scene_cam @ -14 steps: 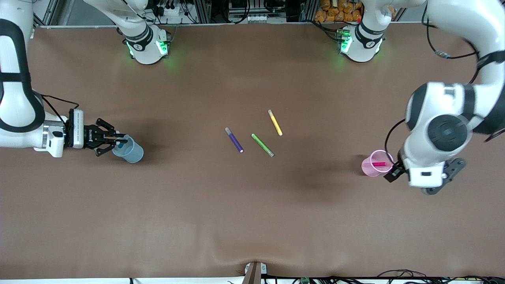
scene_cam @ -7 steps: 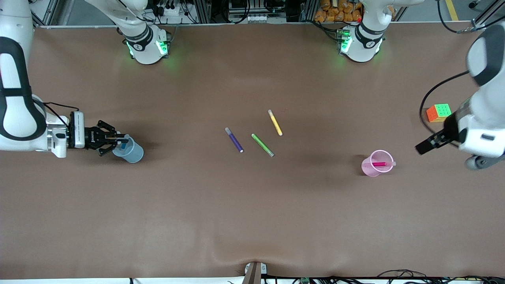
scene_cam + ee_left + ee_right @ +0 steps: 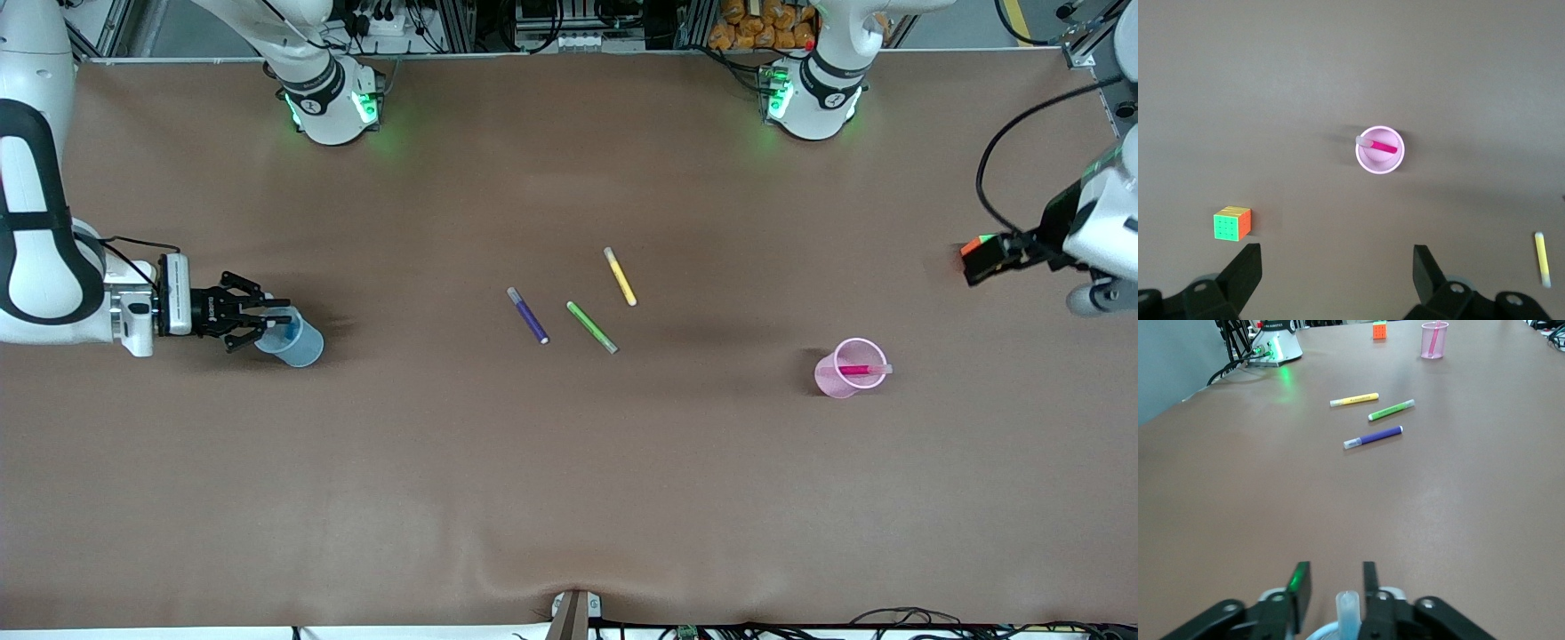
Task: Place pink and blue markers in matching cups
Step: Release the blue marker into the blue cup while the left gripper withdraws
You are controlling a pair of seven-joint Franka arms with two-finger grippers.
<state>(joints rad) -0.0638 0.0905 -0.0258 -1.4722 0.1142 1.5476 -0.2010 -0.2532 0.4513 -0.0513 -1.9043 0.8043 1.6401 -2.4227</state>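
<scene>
The pale pink cup stands upright toward the left arm's end of the table with the pink marker leaning in it. Both show in the left wrist view, cup and marker. My left gripper is open and empty, high over the table's end, well apart from the cup; its fingers spread wide. The light blue cup stands toward the right arm's end with the blue marker in it. My right gripper is open over its rim. The marker's cap stands free between the fingers.
A purple marker, a green marker and a yellow marker lie mid-table. A colour cube sits near the left arm's end, mostly hidden under the left wrist in the front view.
The left arm has risen and swung away from the pink cup toward the table's end, leaving the pink marker in it. The right gripper has come down slightly; the blue marker sits lower in the blue cup.
</scene>
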